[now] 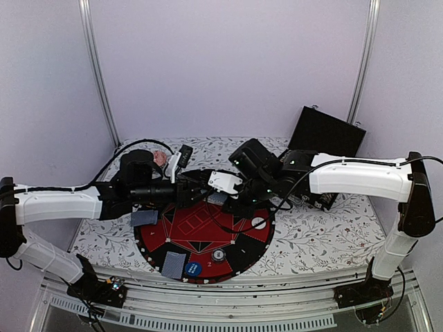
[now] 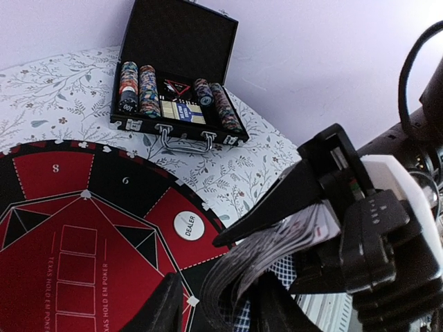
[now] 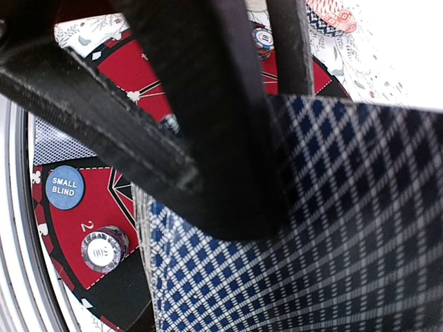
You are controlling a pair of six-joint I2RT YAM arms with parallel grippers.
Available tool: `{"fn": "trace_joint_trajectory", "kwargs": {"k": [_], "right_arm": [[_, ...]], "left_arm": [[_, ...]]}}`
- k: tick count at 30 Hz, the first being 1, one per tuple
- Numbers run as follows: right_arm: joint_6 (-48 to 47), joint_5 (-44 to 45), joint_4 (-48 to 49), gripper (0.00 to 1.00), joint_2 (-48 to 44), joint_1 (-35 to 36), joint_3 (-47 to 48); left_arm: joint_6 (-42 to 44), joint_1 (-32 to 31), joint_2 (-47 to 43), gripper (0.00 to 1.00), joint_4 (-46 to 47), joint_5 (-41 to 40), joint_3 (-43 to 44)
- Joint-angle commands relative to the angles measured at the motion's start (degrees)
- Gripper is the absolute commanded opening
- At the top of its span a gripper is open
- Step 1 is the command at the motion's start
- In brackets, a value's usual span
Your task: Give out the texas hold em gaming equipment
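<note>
Cards gathered in a deck (image 1: 217, 198) hang over the round mat (image 1: 190, 228), where the right gripper (image 1: 232, 202) and the left gripper (image 1: 206, 192) meet.

From the left wrist, the right gripper clamps the fanned deck. The left fingers (image 2: 165, 304) straddle its lower edge; I cannot tell whether they pinch it.

From the right wrist, a right finger (image 3: 228, 138) presses the deck's checked back.

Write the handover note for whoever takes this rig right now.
Right hand: shut on the deck of blue-checked playing cards.
Left hand: fingers apart at the deck; grip unclear.
Done: on the round red-and-black mat lie a grey-blue card at its left edge, a second card at its near edge, blue SMALL BLIND disc, white DEALER disc, two small stacks of striped chips.
To do: deal remaining cards; striped chip stacks sit in the open black case.
</note>
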Motion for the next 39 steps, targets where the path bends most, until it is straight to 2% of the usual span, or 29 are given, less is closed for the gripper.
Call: {"fn": "trace_joint_trajectory", "kwargs": {"k": [1,6,11,19,25,39], "right_arm": [[0.3,-0.3,0.21,0.4,-0.47,-0.02,-0.21],[0.13,-0.3,0.05,0.4,-0.42,0.01,-0.04],[0.13,-0.24,-0.04,0.4,-0.32,0.05,-0.05],[-0.03,0.1,-0.36,0.4,-0.49,0.04,-0.01],[0.11,0.05,-0.36,0.4,-0.41,0.01,-0.04],[0.21,0.4,-0.54,0.4,-0.41,-0.15,-0.18]], "left_arm": [[1.36,0.63,-1.49,0.38,-3.05,-2.5,-1.22],[1.49,0.73,-2.39,0.32,-2.93,-2.22,-1.5],[1.59,0.84,-3.12,0.19,-3.21,-2.65,-1.94],[2.01,1.31,-4.13,0.13,-4.62,-3.72,-2.11],[2.19,1.34,-5.07,0.01,-4.58,-2.82,-2.38],[2.15,2.85,-9.41,0.0,-5.22,-0.34,-4.41]]}}
